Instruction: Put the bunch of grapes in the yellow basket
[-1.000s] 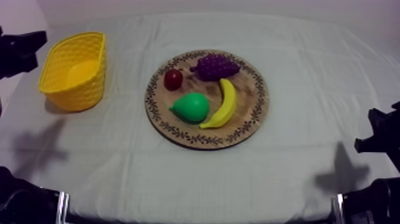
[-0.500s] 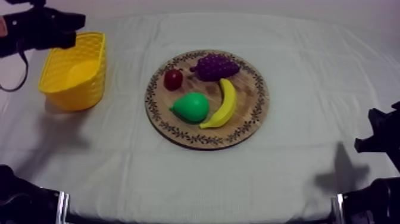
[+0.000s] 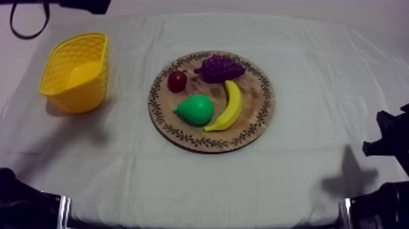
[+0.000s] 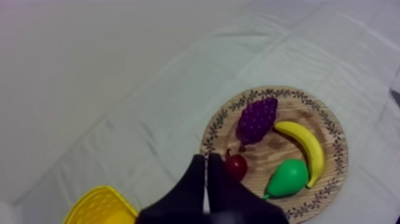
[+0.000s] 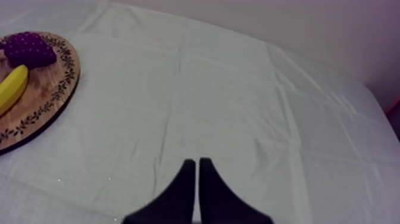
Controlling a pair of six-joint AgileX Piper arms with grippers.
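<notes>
The purple bunch of grapes point(image 3: 220, 67) lies at the far side of the round wooden board point(image 3: 243, 131), beside a small red fruit point(image 3: 177, 80). At the table's left stands the yellow basket point(image 3: 76, 70). My left arm point(image 3: 82, 5) hangs high beyond the basket's far end. From the left wrist view, my left gripper point(image 4: 206, 159) is shut on nothing, high above the cloth between the basket point(image 4: 101, 205) and the grapes point(image 4: 256, 119). My right gripper point(image 5: 197, 162) is shut on nothing over bare cloth, well to the right of the grapes point(image 5: 28, 49).
A green pear point(image 3: 196, 109) and a banana point(image 3: 228, 106) share the board's near half. My right arm point(image 3: 389, 137) rests low at the table's right edge. Bare cloth lies between basket and board.
My left arm has risen and swung from left of the basket to beyond its far end, towards the right. The right arm and the fruit have not moved.
</notes>
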